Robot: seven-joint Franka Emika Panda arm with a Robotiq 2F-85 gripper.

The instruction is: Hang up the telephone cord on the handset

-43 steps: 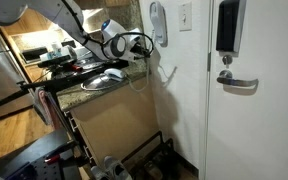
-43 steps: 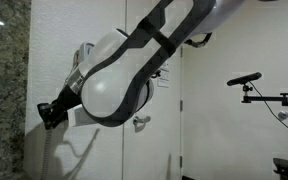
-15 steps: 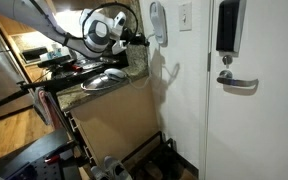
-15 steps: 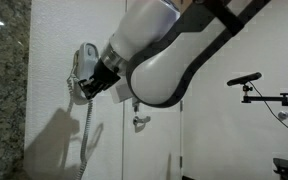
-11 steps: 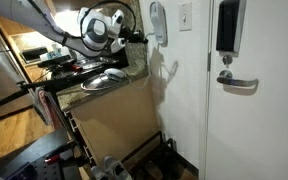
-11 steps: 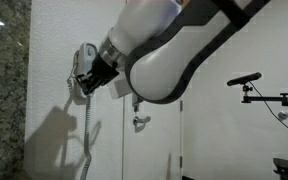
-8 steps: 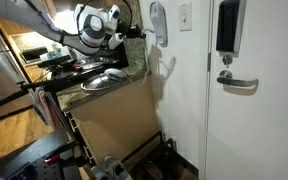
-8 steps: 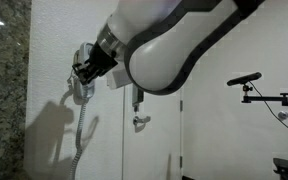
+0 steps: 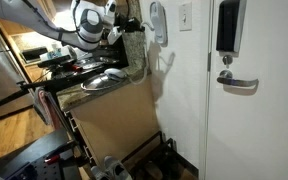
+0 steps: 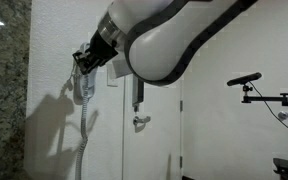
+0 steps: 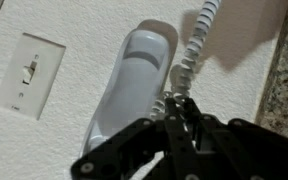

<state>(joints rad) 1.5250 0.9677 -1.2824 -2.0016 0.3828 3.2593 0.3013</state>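
- Telephone cord [image 11: 191, 55], a pale coiled line, runs in the wrist view from the upper right down to the claw [image 11: 176, 108], just beside the handset [image 11: 134, 70]; in an exterior view it droops down the wall [image 10: 87, 130] below the arm.
- Claw is clenched, its dark fingers pinched together on the coils, close to the handset's upper end.
- Handset hangs on the white wall, slightly tilted in the wrist view.
- White switch plate [image 11: 28, 72] sits on the wall beside the handset.
- Speckled stone surface [image 11: 287, 70] borders the wall on the cord's side.
- Black box [image 9: 227, 25] is mounted on the door above a metal door handle [image 9: 239, 84], well apart from the handset.
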